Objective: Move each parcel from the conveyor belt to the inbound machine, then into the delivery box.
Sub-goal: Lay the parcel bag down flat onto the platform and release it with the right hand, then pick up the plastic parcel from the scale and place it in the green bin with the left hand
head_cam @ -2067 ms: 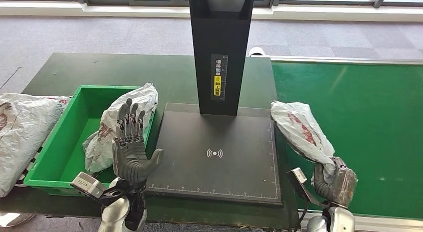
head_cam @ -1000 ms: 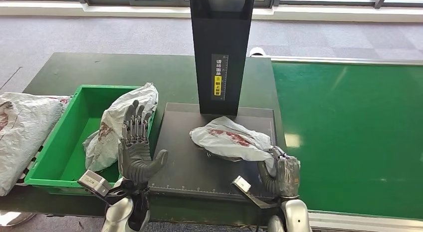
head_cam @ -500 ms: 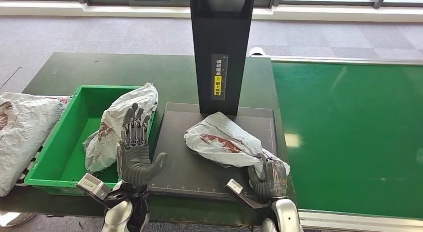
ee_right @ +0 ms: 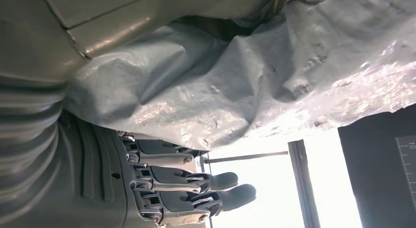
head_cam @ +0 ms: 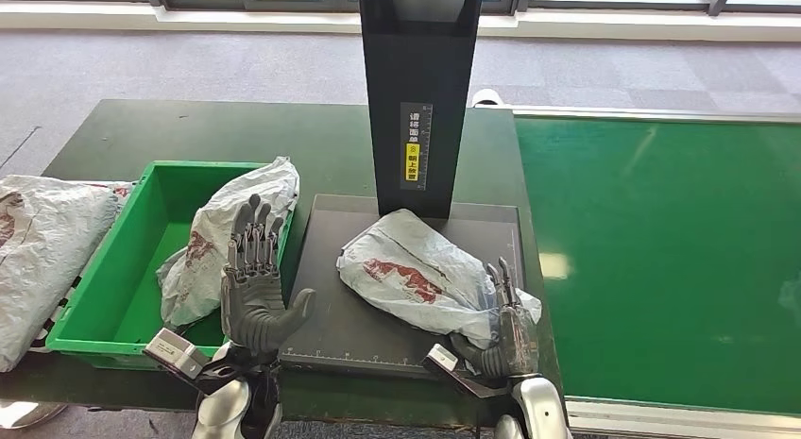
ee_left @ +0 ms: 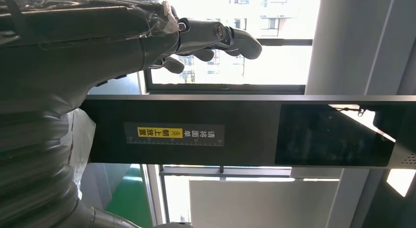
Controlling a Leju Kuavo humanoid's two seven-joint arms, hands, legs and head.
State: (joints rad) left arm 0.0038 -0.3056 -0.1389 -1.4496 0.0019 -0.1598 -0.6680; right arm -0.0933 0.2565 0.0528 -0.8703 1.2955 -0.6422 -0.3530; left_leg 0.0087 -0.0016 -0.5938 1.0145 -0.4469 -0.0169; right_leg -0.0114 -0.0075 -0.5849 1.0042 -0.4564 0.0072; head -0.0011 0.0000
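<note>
Parcel (head_cam: 416, 274) on machine platform (head_cam: 359, 326)

Parcel (head_cam: 416, 274) on inbound machine (head_cam: 331, 316), delivery box (head_cam: 123, 278) to its left, conveyor belt (head_cam: 661, 250) to its right.

The parcel (head_cam: 420, 277) on the inbound machine (head_cam: 378, 321) is pale grey plastic with dark red print. The machine's plate and upright column are matt black, with a white wireless mark, fine white ruler ticks along the edges, and a label in white characters over a yellow block. The delivery box (head_cam: 104, 297) is bright green; the parcel in it (head_cam: 213, 245) is the same grey with red marks. The conveyor belt (head_cam: 661, 260) is vivid green, the table (head_cam: 217, 132) a darker green. The left hand (head_cam: 253, 288) and right hand (head_cam: 505, 330) are dark grey.
</note>
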